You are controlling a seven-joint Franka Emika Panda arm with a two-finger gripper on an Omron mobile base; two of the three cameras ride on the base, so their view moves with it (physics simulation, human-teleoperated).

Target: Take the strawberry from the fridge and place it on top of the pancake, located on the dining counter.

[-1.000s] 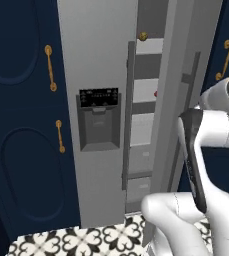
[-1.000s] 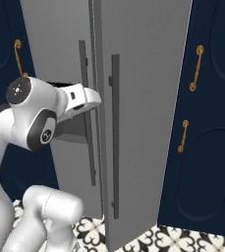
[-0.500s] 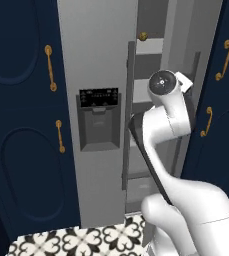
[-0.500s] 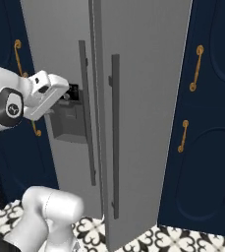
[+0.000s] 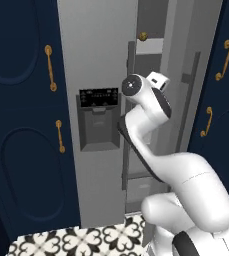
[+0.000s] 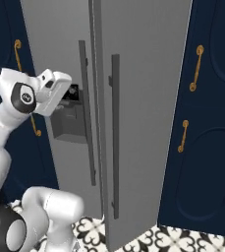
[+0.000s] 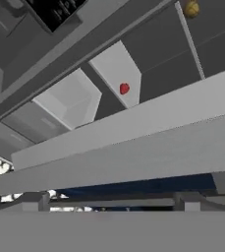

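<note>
Tiny dark-red rounded strawberry [image 7: 124, 88] lay on a pale grey shelf [image 7: 117, 70] inside the tall grey two-door fridge [image 6: 143, 98], at about 12 o'clock from centre in the hand view. Small yellowish round item [image 7: 191, 9] sat at 1 o'clock, near that view's top edge. Black dispenser panel [image 5: 99, 97] showed at 9 o'clock of the raised white arm [image 5: 151, 115] in the left base view. Two-finger gripper [image 6: 70, 96] was wide open, gripping nothing, level with the dispenser. Navy cabinets with brass handles [image 6: 197, 69] flanked the fridge at 3 and 9 o'clock.
</note>
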